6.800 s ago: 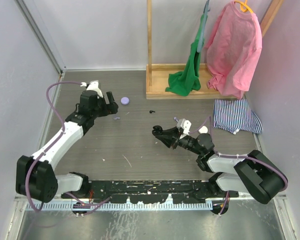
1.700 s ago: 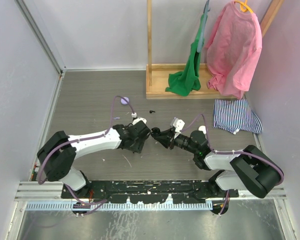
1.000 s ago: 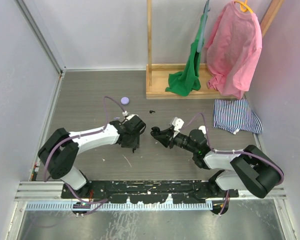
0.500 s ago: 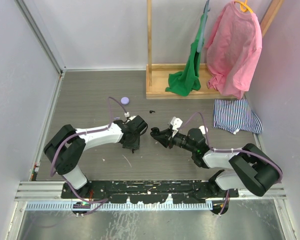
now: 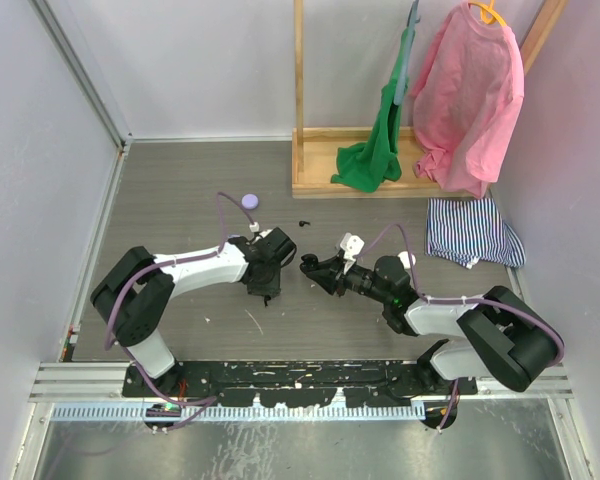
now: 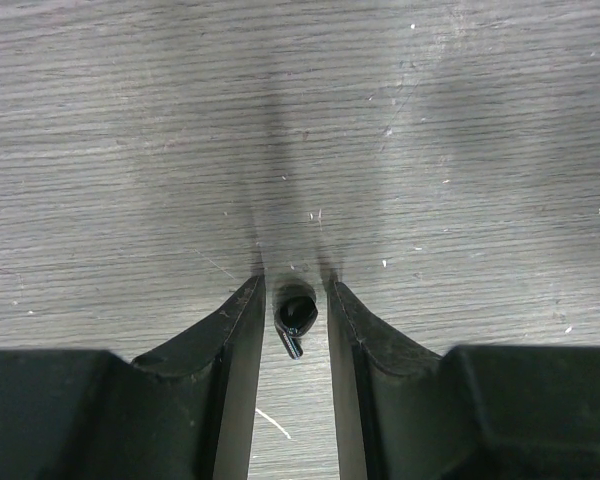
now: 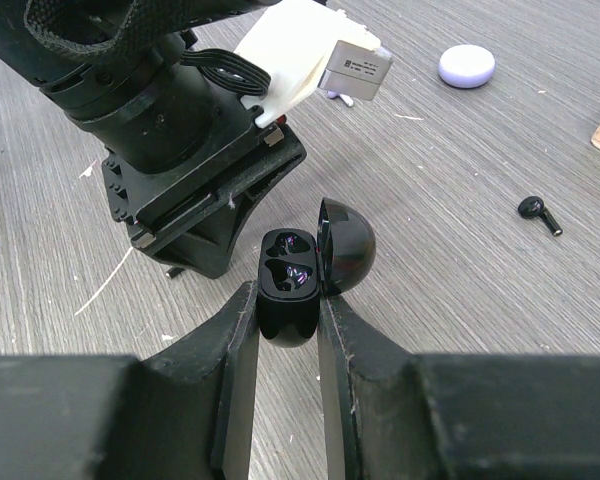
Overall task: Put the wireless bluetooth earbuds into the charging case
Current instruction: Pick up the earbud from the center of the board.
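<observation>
Earbud (image 6: 298, 315), black, on table (image 6: 130, 150): left arm (image 5: 195, 266) stretched low toward centre, left jaws pointing down, slightly open, straddling it with small gaps. Right jaws grip open-lidded case (image 7: 288, 310).

Lab test cell: white panel walls (image 5: 210, 60), aluminium mounting rail (image 5: 90, 375), wooden rack (image 5: 299, 90).

We see one glossy black earbud (image 6: 297, 318) lying between the left gripper's (image 6: 295, 288) fingertips; the black charging case (image 7: 290, 270), lid open, stands clamped in the right gripper (image 7: 285, 298).
</observation>
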### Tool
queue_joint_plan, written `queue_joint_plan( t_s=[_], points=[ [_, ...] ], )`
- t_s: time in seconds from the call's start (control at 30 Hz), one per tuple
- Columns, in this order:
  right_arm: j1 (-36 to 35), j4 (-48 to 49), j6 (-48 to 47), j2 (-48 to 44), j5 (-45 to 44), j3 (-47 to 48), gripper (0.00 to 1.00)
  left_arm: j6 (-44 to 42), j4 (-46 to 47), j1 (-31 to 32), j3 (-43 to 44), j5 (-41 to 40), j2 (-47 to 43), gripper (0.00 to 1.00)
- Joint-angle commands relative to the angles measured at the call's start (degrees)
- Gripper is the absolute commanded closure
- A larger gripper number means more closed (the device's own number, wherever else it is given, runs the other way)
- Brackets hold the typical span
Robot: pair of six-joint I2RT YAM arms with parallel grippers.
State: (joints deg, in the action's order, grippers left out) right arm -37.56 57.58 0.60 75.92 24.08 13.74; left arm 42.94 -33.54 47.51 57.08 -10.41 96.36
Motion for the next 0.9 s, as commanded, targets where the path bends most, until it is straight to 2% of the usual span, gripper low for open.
queue_joint_plan(
  t_s=[0.0,0.6,0.87],
  points=[
    [-0.52,2.05,-0.69,-0.41,0.16,1.91,0.93,1.88,-2.34,-0.06,-1.16,1.68,0.48,0.67],
    [-0.93,1.35,-1.04,-0.68,0.44,2.08,0.93,2.42,-7.55,-0.10,-0.07,-1.03,-0.21,0.68],
    [-1.05,0.74,-1.22,-0.33,0.76,2.43,0.93,2.41,-5.49,-0.08,-0.62,0.74,0.65,0.69]
  ],
)
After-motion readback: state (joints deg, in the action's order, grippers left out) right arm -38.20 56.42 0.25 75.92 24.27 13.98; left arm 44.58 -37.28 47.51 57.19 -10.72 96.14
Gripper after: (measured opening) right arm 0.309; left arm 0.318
